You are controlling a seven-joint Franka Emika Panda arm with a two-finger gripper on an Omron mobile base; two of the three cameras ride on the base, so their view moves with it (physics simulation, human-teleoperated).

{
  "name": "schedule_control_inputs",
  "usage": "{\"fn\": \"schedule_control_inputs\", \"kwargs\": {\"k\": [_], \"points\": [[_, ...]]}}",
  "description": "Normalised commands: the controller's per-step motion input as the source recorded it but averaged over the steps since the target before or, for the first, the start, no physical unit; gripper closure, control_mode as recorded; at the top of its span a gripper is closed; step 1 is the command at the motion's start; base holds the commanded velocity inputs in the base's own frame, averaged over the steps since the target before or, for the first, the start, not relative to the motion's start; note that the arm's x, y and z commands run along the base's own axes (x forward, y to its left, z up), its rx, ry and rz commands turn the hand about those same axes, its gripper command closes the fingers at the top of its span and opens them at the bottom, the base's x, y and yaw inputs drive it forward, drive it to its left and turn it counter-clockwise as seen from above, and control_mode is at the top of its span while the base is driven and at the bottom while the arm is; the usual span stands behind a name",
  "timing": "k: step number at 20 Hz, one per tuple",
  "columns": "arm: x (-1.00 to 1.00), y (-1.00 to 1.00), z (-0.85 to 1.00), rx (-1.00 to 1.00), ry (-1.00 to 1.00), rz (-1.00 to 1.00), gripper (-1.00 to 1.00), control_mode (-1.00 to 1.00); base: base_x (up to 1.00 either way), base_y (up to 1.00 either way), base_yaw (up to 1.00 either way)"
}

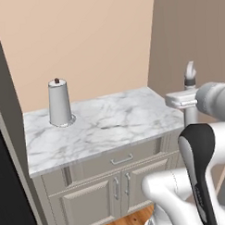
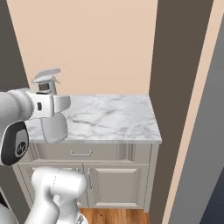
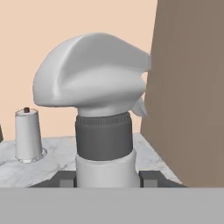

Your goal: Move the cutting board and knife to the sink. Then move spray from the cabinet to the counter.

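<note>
My gripper (image 3: 108, 179) is shut on the grey spray (image 3: 94, 83), held upright by its lower neck with a dark fingertip (image 3: 65, 179) on either side. In the left base view the spray (image 1: 190, 74) sticks up from the gripper (image 1: 190, 104), off the right end of the white marble counter (image 1: 110, 123). From the right base the spray (image 2: 47, 78) and the gripper (image 2: 50, 109) hang in the air before the left part of the counter (image 2: 118, 118). The cutting board, knife and sink are out of view.
A white paper-towel roll (image 1: 59, 102) stands on the counter's back left (image 3: 28, 135). A taupe panel (image 1: 189, 32) rises at the counter's right end (image 3: 192, 87). Cream drawers and doors (image 1: 117, 179) sit below the top. A dark tall unit (image 1: 8, 183) borders the left.
</note>
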Motion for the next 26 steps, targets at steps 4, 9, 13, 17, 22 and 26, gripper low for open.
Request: {"fn": "schedule_control_inputs", "kwargs": {"k": [4, 9, 13, 17, 22, 26], "points": [[0.50, 0.00, -0.81, 0.00, -0.15, 0.18, 1.00, -1.00, 0.00, 0.00, 0.00], [0.64, 0.00, -0.80, 0.00, -0.16, 0.20, 1.00, -1.00, 0.00, 0.00, 0.00], [0.62, 0.00, -0.79, 0.00, -0.17, 0.16, 1.00, -1.00, 0.00, 0.00, 0.00], [0.43, 0.00, -0.66, 0.04, -0.17, 0.13, 1.00, -1.00, 0.00, 0.00, 0.00], [0.43, 0.00, -0.53, 0.08, -0.14, 0.02, 1.00, -1.00, 0.00, 0.00, 0.00], [0.53, 0.04, -0.38, 0.11, 0.00, 0.00, 1.00, -1.00, 0.00, 0.00, 0.00]]}}
